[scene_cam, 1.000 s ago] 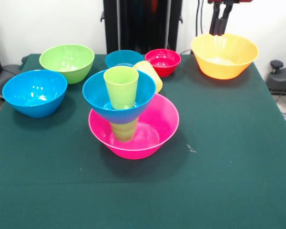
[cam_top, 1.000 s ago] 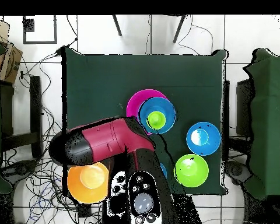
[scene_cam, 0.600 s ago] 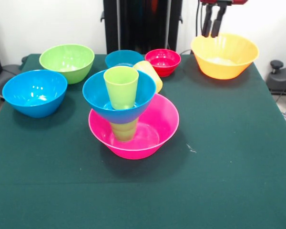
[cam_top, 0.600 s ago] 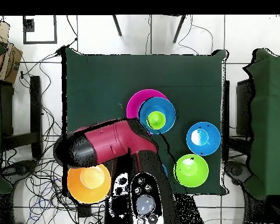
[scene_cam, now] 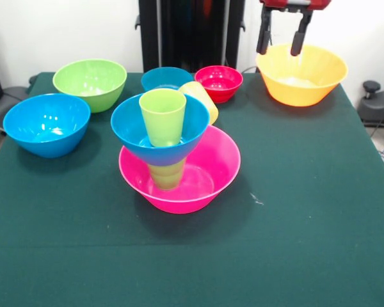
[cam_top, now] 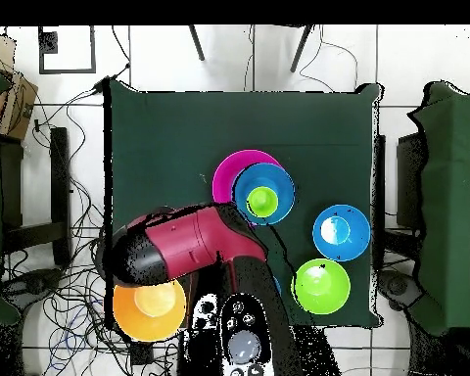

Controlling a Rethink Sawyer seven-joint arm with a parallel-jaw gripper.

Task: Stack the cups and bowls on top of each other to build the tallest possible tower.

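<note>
The tower stands mid-table: a pink bowl (scene_cam: 225, 160) holds a green cup (scene_cam: 166, 174), on which rests a blue bowl (scene_cam: 129, 128) with another green cup (scene_cam: 162, 116) upright inside. Overhead, the same blue bowl (cam_top: 278, 188) and its cup (cam_top: 262, 202) overlap the pink bowl (cam_top: 227, 171). A yellow-orange cup (scene_cam: 203, 99) lies tilted just behind the tower. My gripper (scene_cam: 281, 42) hangs open above the left rim of the large orange bowl (scene_cam: 307, 83), with nothing between its fingers (scene_cam: 264, 38). In the overhead view the arm (cam_top: 185, 245) covers the gripper.
A medium blue bowl (scene_cam: 47, 123) and a green bowl (scene_cam: 89, 82) sit at the left. A small blue bowl (scene_cam: 165, 77) and a red bowl (scene_cam: 219, 82) stand behind the tower. Overhead, the orange bowl (cam_top: 151, 305), green bowl (cam_top: 322, 286) and blue bowl (cam_top: 340, 232) show.
The gripper has shifted left over the orange bowl in the front view, and its fingers have spread from shut to open. The bowls and cups have not moved.
</note>
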